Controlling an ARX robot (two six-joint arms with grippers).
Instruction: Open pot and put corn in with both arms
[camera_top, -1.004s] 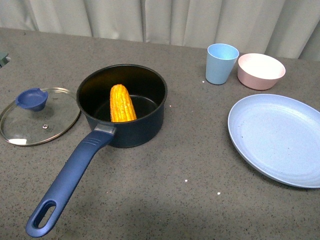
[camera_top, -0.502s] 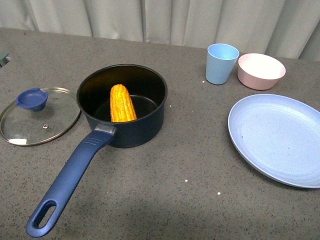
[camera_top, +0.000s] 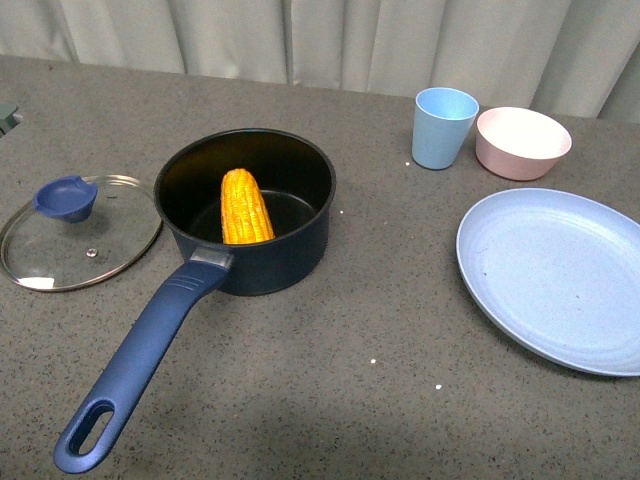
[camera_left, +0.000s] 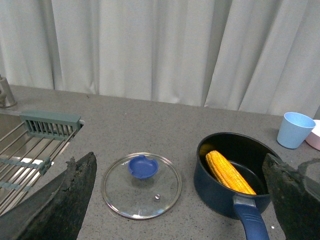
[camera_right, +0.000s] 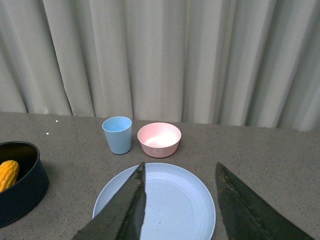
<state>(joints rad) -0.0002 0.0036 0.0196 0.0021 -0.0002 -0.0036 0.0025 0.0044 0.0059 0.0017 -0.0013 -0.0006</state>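
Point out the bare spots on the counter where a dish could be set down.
Free: the counter between the pot and the blue plate, and the near strip right of the pot handle. Crowded: the far right, with cup and pink bowl.

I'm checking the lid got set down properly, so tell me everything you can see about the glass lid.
The round clear glass lid has a thin metal rim, a blue knob and a small steam vent. It lies flat, knob up, on the grey speckled counter, just left of the dark navy saucepan, very close to its wall. No pincer touches it.
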